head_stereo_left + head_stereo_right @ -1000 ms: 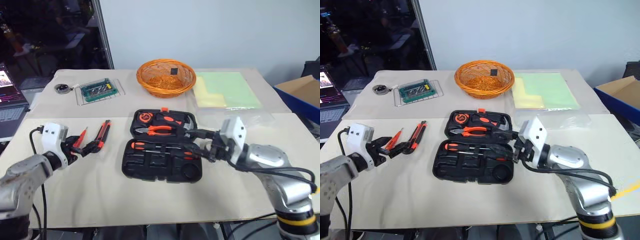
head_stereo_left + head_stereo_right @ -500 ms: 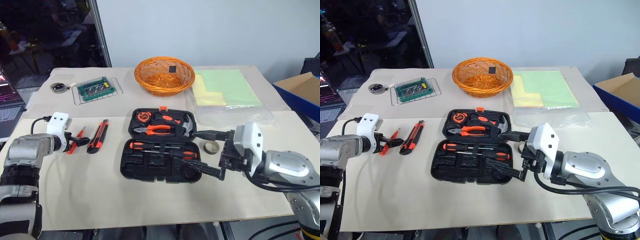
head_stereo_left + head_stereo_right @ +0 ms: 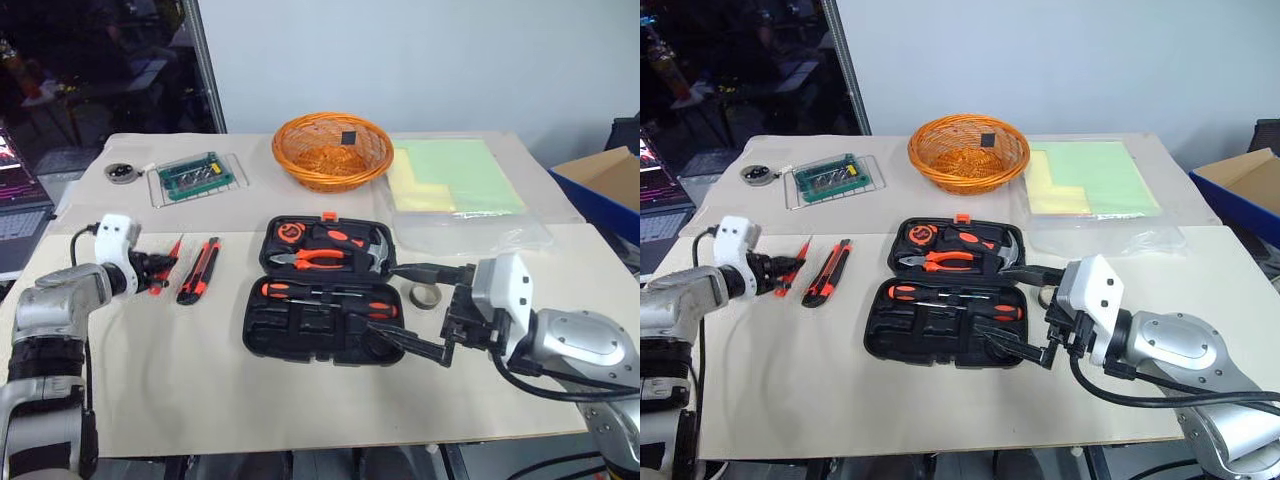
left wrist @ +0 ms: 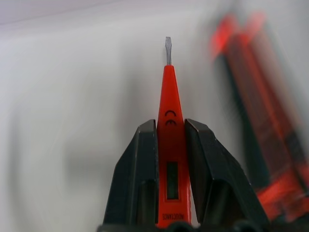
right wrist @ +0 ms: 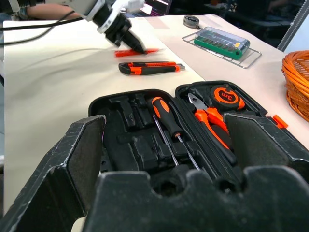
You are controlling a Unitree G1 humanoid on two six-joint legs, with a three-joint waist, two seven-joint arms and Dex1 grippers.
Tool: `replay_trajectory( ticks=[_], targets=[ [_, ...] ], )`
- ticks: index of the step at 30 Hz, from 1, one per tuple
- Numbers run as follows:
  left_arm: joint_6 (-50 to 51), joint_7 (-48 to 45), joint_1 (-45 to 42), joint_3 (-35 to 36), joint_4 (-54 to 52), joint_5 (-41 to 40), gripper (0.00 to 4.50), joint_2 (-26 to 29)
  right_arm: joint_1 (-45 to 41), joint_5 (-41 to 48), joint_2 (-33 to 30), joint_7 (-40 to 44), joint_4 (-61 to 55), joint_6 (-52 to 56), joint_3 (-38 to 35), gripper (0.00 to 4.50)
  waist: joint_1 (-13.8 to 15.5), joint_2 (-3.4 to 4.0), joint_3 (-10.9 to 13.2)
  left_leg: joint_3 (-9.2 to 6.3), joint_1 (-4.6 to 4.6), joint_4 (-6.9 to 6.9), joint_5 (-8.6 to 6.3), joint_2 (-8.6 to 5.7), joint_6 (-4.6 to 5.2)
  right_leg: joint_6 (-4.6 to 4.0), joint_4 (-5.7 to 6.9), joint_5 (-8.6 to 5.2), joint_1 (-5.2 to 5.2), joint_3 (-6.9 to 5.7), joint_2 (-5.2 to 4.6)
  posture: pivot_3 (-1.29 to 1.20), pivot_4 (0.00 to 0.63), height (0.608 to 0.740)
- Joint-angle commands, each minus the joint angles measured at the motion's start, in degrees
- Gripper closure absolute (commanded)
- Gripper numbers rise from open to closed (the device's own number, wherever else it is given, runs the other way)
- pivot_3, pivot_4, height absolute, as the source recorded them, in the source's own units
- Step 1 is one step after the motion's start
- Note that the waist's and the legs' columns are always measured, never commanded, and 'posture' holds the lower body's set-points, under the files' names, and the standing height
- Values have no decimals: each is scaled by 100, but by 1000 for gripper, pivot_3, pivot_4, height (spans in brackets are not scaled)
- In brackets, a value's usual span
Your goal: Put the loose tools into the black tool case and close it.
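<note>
The black tool case (image 3: 262,330) lies open at the table's centre. Two black-and-orange screwdrivers (image 3: 328,300) rest in its near half; pliers and a hammer fill the far half. At the table's left, my left gripper (image 3: 160,268) is shut on the small orange tester screwdriver (image 4: 169,96), whose tip points away from it. The orange-black utility knife (image 3: 198,270) lies just right of it. A grey tape roll (image 3: 424,296) sits on the table by the case's right edge. My right gripper (image 3: 402,308) stands open at that edge, nothing between its fingers.
An orange wicker basket (image 3: 332,150) stands behind the case. A green bit box on a wire tray (image 3: 195,178) and a small round object (image 3: 123,174) are at the back left. Green sheets in plastic (image 3: 455,180) lie back right; a cardboard box (image 3: 600,170) sits off the right edge.
My left gripper has shut on the tester screwdriver and moved forward with it. My right gripper drew back from the case and opened wide, then stayed put.
</note>
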Motion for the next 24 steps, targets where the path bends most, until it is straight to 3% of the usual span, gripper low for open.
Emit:
replay_trajectory(
  ticks=[1,3,6,9,13,16,24],
  targets=[
    [332,-1456,176,-206,-1632,-824,4125,543,345,37,-68,33,-351,-314,-544,0,4,2,-1,0,-3,0,0,-1,0,1,-1,0,0,0,-3,0,150,740],
    [299,-2012,278,-676,-2189,-890,4125,714,676,142,-146,148,-423,-316,-819,0,10,21,-11,5,1,-2,-5,-14,-1,11,-7,2,7,3,-22,0,150,740],
    [-683,-2778,197,-1880,-2805,-180,4125,734,1421,390,-281,437,-602,-242,-1530,0,63,37,-17,19,12,-2,-8,-25,3,27,-20,-3,27,12,-35,0,150,740],
    [-1069,-2941,-123,-2540,-2782,242,4125,455,1899,533,-323,576,-722,-229,-2022,0,76,35,-16,24,15,3,-7,-16,4,24,-18,-1,32,13,-19,0,150,740],
    [-1788,-2767,-827,-3601,-1962,1455,4125,-154,2587,770,-239,687,-878,-212,-2735,0,101,32,-14,29,24,15,0,12,15,40,-17,-12,45,14,19,0,150,740],
    [-1942,-2815,-1095,-3834,-1592,1741,4125,-419,2829,837,-225,652,-951,-246,-2893,0,74,29,-12,36,70,14,1,23,20,57,-25,-27,103,16,33,0,150,740],
    [-2320,-3189,-1172,-4142,-1346,2185,4125,-647,3038,945,-261,501,-1083,-277,-2989,0,12,23,-8,36,65,14,-3,35,25,58,-29,-27,97,21,38,0,150,740]
  ],
)
